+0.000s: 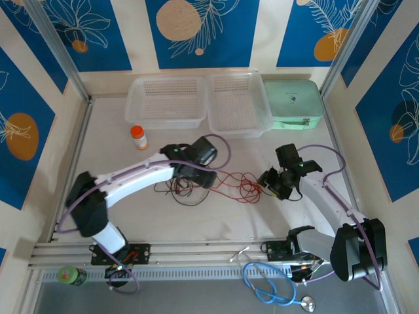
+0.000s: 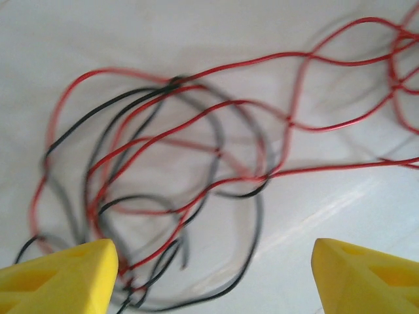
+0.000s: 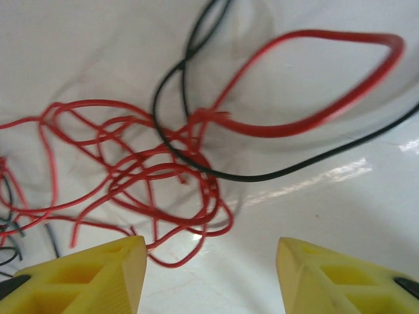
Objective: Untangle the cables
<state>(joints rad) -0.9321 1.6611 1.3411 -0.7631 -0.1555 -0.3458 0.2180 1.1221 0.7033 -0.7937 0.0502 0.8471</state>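
Observation:
The cables (image 1: 219, 181), thin red and black wires, lie tangled on the white table between my two arms. My left gripper (image 1: 200, 176) hovers over their left end, where black loops mix with red. In the left wrist view its yellow fingers (image 2: 65, 278) stand wide apart above red (image 2: 286, 120) and black (image 2: 98, 111) strands, gripping nothing; the left gripper (image 2: 216, 278) is open. My right gripper (image 1: 270, 183) sits at the right end. The right gripper (image 3: 209, 278) is open over bare table, with a red tangle (image 3: 163, 171) and one black wire (image 3: 262, 176) just ahead.
Two clear baskets (image 1: 167, 101) (image 1: 239, 104) and a green case (image 1: 294, 104) stand along the back. An orange-capped bottle (image 1: 138, 137) stands left of the wires. A light blue stethoscope and a green bottle (image 1: 72, 276) lie beyond the front rail.

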